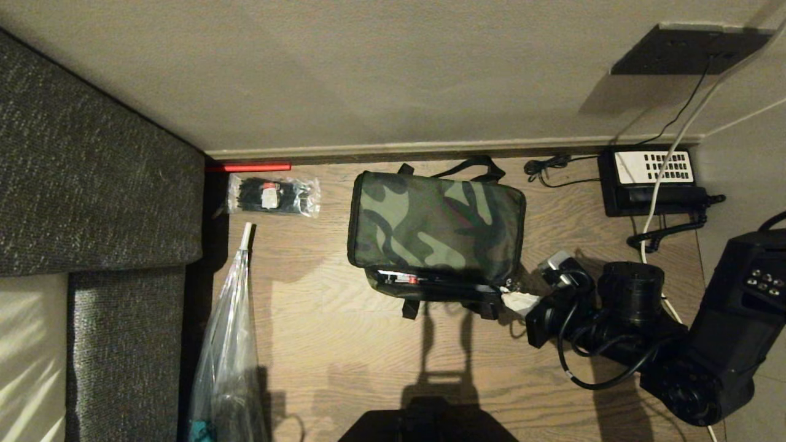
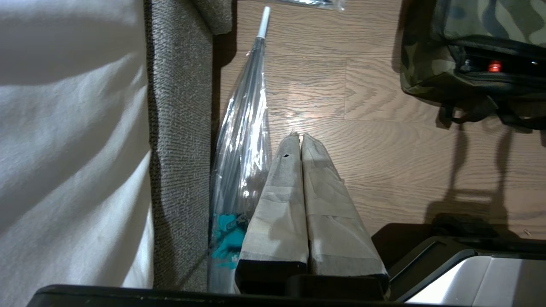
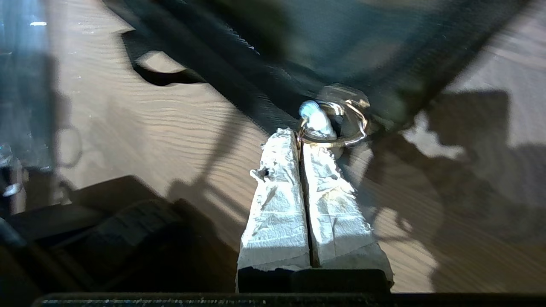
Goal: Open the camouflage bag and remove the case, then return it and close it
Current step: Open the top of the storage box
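Observation:
The camouflage bag (image 1: 436, 218) lies on the wooden floor close to the wall, its strap handles spread out front and back. Along its near side the zip gapes, and the black edge of the case (image 1: 430, 279) shows inside with a small red catch (image 2: 495, 66). At the bag's near right corner my right gripper (image 1: 519, 301) is shut on the metal zip-pull ring (image 3: 337, 128), which carries a white tag. The bag (image 3: 341, 38) fills the space just beyond those fingertips. My left gripper (image 2: 298, 136) hangs shut and empty over the floor, left of the bag (image 2: 469, 25).
A black telephone (image 1: 654, 181) with trailing cables sits by the wall at the right. A clear packet of black ties (image 1: 273, 196) lies left of the bag. A long clear plastic umbrella lies along the grey sofa (image 1: 92, 184) at the left.

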`<state>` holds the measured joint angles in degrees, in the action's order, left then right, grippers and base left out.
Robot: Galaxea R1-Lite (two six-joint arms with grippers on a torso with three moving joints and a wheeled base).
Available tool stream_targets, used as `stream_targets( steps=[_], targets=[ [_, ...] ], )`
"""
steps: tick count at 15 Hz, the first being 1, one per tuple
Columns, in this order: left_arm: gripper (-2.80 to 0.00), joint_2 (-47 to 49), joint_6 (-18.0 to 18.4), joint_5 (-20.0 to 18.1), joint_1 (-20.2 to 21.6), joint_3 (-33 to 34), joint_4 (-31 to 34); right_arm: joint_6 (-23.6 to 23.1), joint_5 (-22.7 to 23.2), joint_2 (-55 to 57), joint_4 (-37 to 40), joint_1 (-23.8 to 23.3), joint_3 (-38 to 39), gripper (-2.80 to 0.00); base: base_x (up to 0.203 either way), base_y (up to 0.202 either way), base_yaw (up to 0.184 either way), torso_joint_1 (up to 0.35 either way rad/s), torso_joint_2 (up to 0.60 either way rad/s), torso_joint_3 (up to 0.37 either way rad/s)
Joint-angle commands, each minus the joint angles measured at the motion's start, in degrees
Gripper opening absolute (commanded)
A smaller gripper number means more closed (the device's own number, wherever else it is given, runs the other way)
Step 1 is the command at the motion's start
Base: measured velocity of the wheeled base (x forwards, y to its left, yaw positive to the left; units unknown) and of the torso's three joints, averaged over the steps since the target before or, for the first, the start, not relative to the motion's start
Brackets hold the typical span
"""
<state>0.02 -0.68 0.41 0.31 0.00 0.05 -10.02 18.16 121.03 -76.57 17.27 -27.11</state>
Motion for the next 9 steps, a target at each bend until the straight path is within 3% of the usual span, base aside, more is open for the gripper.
stream_targets(
  steps=[1,6,9],
  targets=[
    [-2.80,-0.11,-0.03,0.02,-0.05,0.18,0.02,0.00,0.12,-0.71,-0.08,0.13,-0.15,-2.80,0.000,0.000,0.000,0.000,0.00,0.000],
    [-2.80,-0.11,-0.03,0.02,0.02,0.18,-0.05,-0.79,0.74,-2.96,0.26,-5.44,-0.35,-2.80,0.000,0.000,0.000,0.000,0.00,0.000],
    [-2.80,-0.11,-0.03,0.02,-0.05,0.18,-0.05,-2.35,2.04,-3.88,2.98,-11.14,-0.08,-2.80,0.000,0.000,0.000,0.000,0.00,0.000]
  ],
)
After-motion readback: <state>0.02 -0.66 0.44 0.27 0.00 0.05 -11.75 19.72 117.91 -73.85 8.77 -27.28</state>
